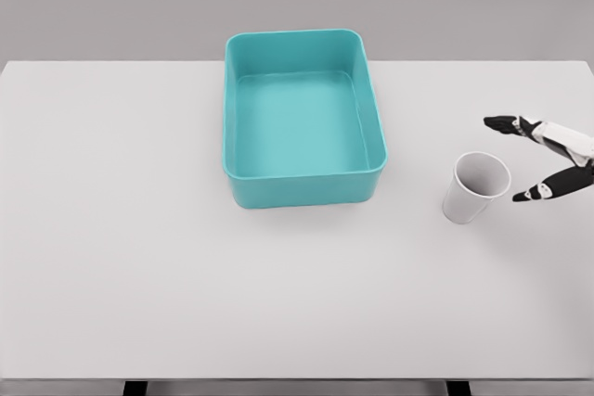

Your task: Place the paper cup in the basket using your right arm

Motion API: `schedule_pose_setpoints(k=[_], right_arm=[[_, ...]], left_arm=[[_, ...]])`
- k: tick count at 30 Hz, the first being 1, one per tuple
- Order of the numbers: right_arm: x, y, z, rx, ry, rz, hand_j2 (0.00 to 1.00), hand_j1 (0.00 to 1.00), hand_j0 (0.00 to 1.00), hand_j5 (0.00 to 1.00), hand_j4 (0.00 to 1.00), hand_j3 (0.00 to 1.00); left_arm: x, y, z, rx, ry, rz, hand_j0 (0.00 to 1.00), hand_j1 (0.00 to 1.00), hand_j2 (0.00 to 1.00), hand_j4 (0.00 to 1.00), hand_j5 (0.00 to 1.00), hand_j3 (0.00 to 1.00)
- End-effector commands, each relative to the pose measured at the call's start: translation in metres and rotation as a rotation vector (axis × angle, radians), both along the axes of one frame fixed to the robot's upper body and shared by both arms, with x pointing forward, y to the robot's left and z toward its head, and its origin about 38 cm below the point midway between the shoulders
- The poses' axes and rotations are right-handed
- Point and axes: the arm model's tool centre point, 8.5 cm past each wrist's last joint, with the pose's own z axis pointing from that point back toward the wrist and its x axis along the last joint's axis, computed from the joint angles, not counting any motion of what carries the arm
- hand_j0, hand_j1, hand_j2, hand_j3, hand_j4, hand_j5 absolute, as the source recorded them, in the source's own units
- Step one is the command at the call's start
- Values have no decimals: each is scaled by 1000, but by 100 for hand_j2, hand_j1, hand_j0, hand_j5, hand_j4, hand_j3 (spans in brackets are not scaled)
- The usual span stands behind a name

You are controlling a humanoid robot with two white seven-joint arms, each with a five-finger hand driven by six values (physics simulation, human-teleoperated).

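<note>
Paper cup (pixel 475 187): upright on table (pixel 139 257), right of teal basket (pixel 303 118), well apart. Right hand (pixel 548 159): just beside cup, fingers (pixel 506 123) spread, grasping nothing. Likely light, thin-walled, easily crushed; grip mid-wall gently from the side.

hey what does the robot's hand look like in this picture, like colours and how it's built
Only the right hand shows, coming in from the right edge. Its fingers are slim and jointed, with white segments toward the palm, dark bands at the joints and black tips. No cables or markings can be made out, and the arm behind it is out of frame. The left hand is not in view.
</note>
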Motion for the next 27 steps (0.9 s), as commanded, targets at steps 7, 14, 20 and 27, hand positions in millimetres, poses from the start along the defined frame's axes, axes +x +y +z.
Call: schedule_pose_setpoints(k=[7,14,20,27], right_arm=[[-5,10,-5,-2,19,35,100,100,100,100,100,100],[-6,18,-5,2,23,58,100,100,100,100,100,100],[-9,25,-6,-5,30,86,100,100,100,100,100,100],[-8,29,-9,1,42,85,100,100,100,100,100,100]], left_arm=[[0,0,0,0,0,0,100,100,100,100,100,100],[0,0,0,0,0,0,100,100,100,100,100,100],[0,0,0,0,0,0,100,100,100,100,100,100],[0,0,0,0,0,0,100,100,100,100,100,100]])
